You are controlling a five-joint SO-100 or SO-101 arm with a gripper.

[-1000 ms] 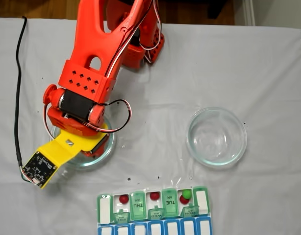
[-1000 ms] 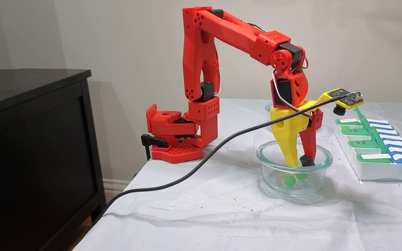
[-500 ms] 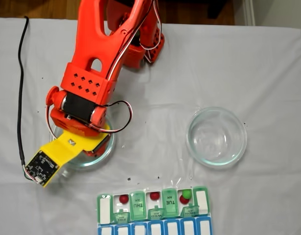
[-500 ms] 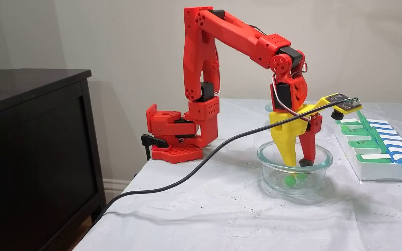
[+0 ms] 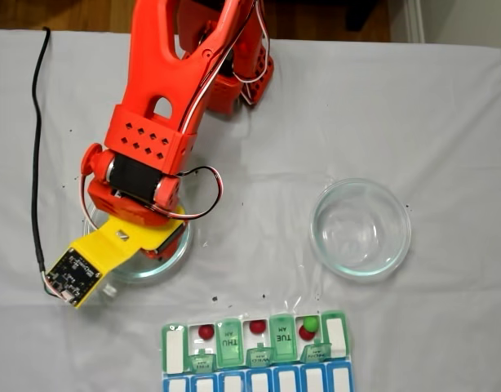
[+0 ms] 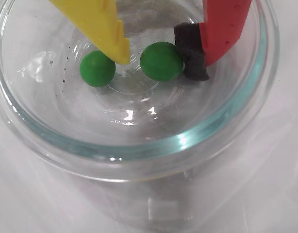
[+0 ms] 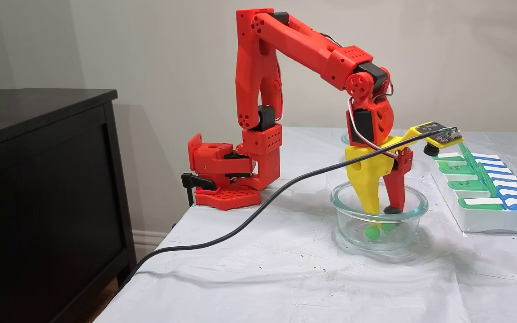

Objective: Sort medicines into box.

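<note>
The gripper (image 6: pixel 158 58) reaches down into a round glass dish (image 6: pixel 226 131) that stands near the left edge of the table (image 5: pixel 446 106) in a fixed view. Its fingers stand parted, a yellow finger (image 6: pixel 98 24) on the left of the wrist view and a red finger (image 6: pixel 224 24) with a black foam pad (image 6: pixel 190 51) on the right. They hold nothing. Two green balls lie on the dish floor. One green ball (image 6: pixel 161 60) sits between the fingers, touching or almost touching the foam pad; the wrist view does not settle which. The other green ball (image 6: pixel 97 68) lies outside the gap, just left of the yellow fingertip.

In a fixed view from the side the gripper (image 7: pixel 382 210) hangs inside the dish (image 7: pixel 352 224), fingertips a little above the green balls (image 7: pixel 372 232).

The pill organiser (image 5: pixel 173 347) lies at the near edge of the table in a fixed view, well apart from the dish (image 5: pixel 173 253). Several of its green lids are open. One red ball (image 5: pixel 206 331) rests in a compartment beside THU, a second red ball (image 5: pixel 257 327) in a compartment between THU and TUE, and a third red ball (image 5: pixel 306 333) shares a compartment right of TUE with a green ball (image 5: pixel 312 323). A second glass dish (image 5: pixel 361 229) stands toward the right side of the table. A black cable (image 5: pixel 34 147) runs along the left edge.
</note>
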